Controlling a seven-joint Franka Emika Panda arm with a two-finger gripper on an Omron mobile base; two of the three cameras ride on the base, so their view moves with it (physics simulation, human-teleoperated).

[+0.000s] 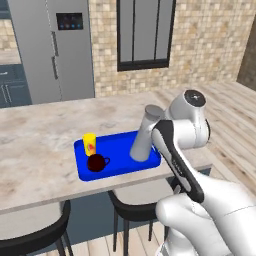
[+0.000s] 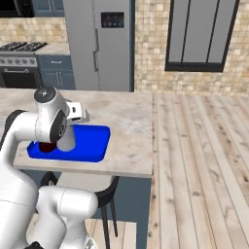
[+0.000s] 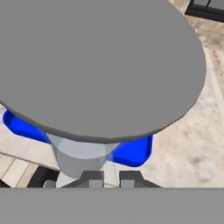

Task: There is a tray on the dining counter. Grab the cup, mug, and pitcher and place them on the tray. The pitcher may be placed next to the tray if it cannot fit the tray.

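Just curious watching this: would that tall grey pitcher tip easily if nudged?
Probably: the pitcher is tall and slim and already hangs tilted above the tray. Its plain smooth side may be slippery. It looks rigid, so it likely won't bend.

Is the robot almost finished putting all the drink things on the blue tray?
Nearly. The small yellow cup and the dark maroon mug already sit on the flat blue tray. The tall grey pitcher hangs tilted above the tray, gripped in the fingers. What's left: setting the pitcher down, letting go and pulling away.
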